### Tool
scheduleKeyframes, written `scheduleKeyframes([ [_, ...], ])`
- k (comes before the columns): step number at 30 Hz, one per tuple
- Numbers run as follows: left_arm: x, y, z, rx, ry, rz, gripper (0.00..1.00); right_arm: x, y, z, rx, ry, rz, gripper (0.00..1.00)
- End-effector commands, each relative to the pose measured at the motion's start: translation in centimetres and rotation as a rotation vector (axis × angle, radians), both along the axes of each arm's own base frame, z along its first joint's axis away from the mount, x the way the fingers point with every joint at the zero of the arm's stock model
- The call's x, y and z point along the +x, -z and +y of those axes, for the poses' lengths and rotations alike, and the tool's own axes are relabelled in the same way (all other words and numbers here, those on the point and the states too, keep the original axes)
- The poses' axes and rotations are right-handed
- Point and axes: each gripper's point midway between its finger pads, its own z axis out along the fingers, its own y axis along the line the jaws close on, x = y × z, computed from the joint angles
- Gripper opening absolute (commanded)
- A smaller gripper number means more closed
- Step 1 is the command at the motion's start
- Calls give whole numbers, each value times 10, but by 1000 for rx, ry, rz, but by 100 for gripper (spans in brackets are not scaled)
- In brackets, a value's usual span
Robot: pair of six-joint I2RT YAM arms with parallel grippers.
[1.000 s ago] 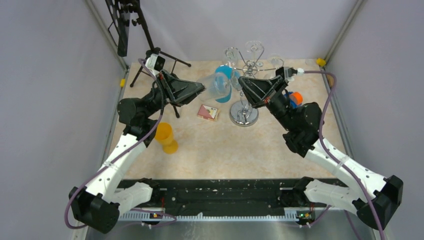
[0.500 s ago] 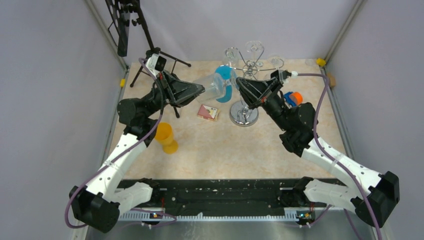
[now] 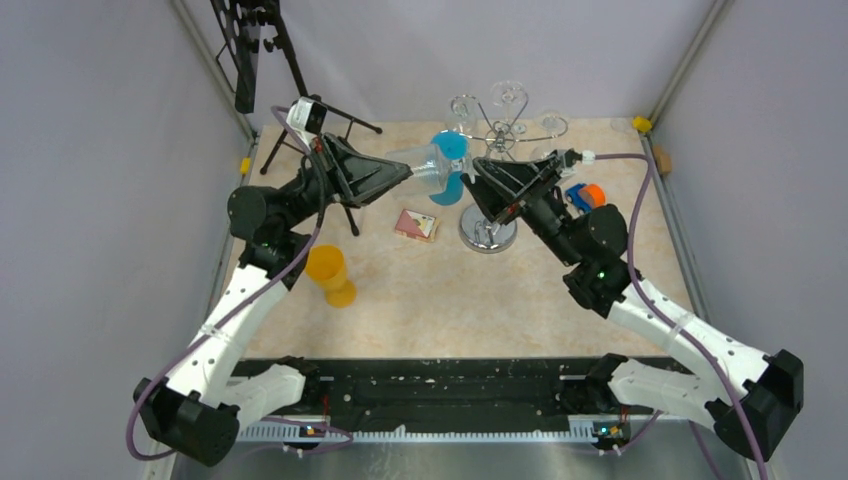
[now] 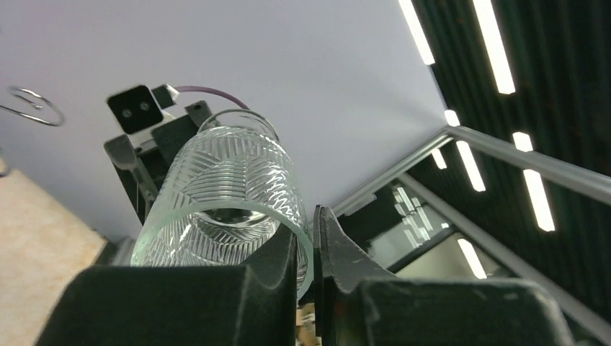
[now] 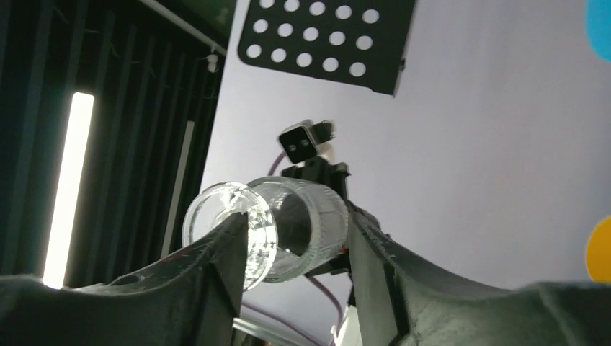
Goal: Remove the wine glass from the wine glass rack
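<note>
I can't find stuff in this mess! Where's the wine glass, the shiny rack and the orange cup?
wine glass [image 4: 230,191], left wrist view, on its patterned bowl.
wine glass rack [image 3: 487,237], top view, on its round base.
orange cup [image 3: 330,272], top view, on its side.

A flat pink packet [image 3: 415,225] lies near the middle of the beige table [image 3: 420,300]. An orange cup [image 3: 330,272] sits left of the packet, nearer the front edge. A black tripod [image 3: 352,118] stands behind-left of the packet. An orange-and-blue toy [image 3: 585,194] lies well to its right, and a partly hidden blue item [image 3: 455,145] is just behind it.
</note>
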Motion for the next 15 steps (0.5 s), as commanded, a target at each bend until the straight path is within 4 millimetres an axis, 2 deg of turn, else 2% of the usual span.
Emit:
scheduleKeyframes([
  [1, -25, -37, 11, 39, -122, -206, 0, 4, 24, -3, -116, 66, 28, 58],
  [4, -19, -33, 11, 118, -206, -244, 0, 8, 27, -12, -180, 139, 31, 64],
  [10, -5, -15, 12, 301, -306, -275, 0, 10, 32, -31, -281, 236, 58, 64],
  [12, 1, -3, 15, 394, -351, -290, 0, 10, 31, -38, -300, 269, 52, 64],
  [15, 13, 27, 22, 541, -412, -250, 0, 10, 28, -50, -334, 324, 45, 62],
])
